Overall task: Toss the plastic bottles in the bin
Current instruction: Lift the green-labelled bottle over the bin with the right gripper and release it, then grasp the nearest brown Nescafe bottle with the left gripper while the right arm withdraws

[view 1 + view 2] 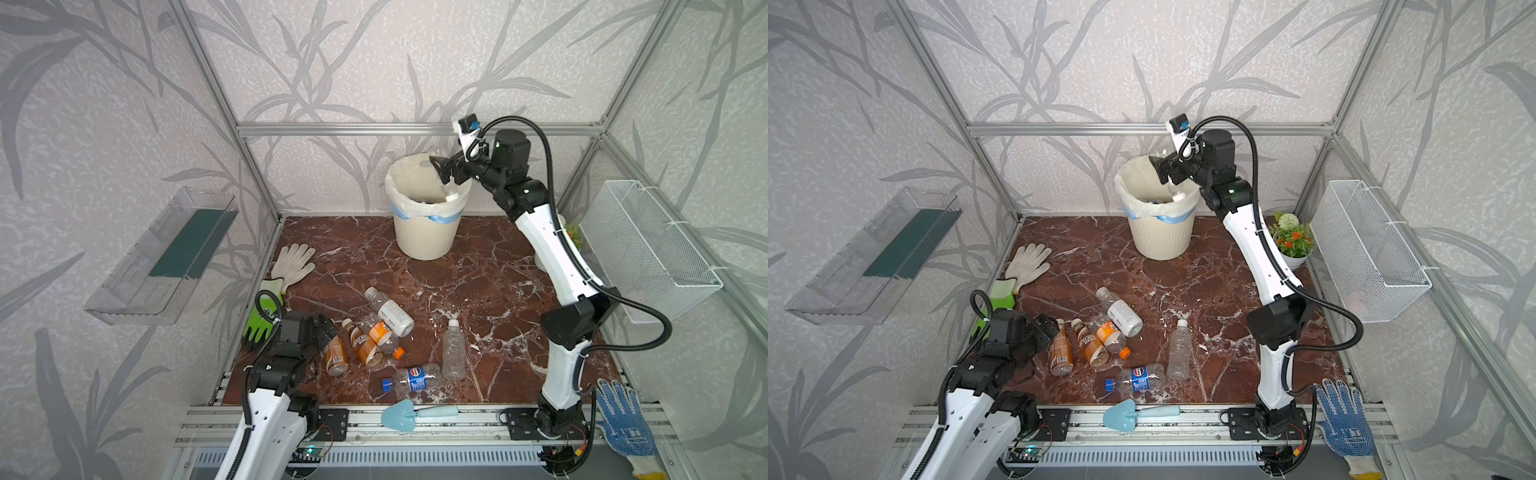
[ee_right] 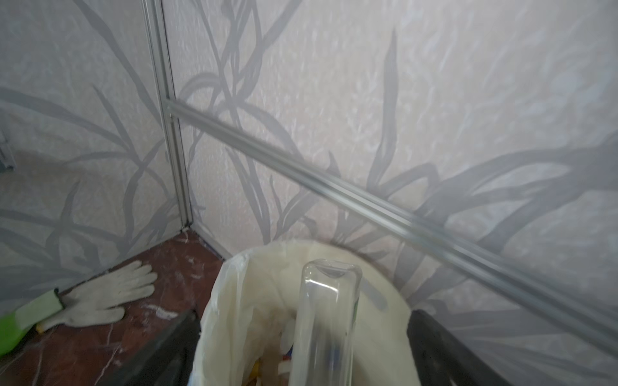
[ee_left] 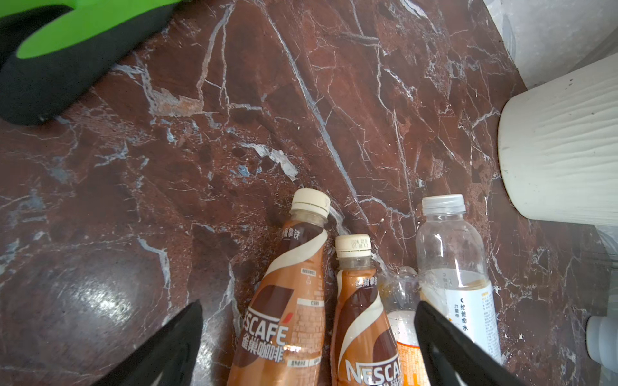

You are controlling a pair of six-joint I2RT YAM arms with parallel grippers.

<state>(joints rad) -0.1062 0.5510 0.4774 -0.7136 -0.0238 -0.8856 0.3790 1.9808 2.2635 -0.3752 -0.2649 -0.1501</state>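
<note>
Your left gripper (image 3: pixel 309 305) hung low at the near left of the table (image 1: pixel 478 270). Its jaws were spread wide and held nothing. Two brown-labelled bottles (image 3: pixel 287 300) lay side by side between its fingers, caps pointing away.

To their right, along the near edge, a blue-capped bottle (image 1: pixel 411 377) lay on its side. A bare bottle (image 1: pixel 453 349) lay just beyond it. Slightly farther in, an orange-labelled bottle (image 1: pixel 380 334) rested against the brown pair, and a white-labelled bottle (image 1: pixel 388 311) lay across its far end. That made six bottles on the marble.

At the far wall stood the bin (image 1: pixel 424 237). Your right gripper (image 2: pixel 304 314) was poised over its mouth with the jaws fully apart. A clear bottle (image 2: pixel 326 317) hung loose between them, touching neither finger, its lower end already inside the liner.

I judged the step in hand to be the drop itself. Next, you needed to pull the right arm clear of the rim. On the left, the open jaws spanned more than one bottle, so the move called for shifting over a single brown bottle before closing. Otherwise you risked pinching two and having one slip on the way.
</note>
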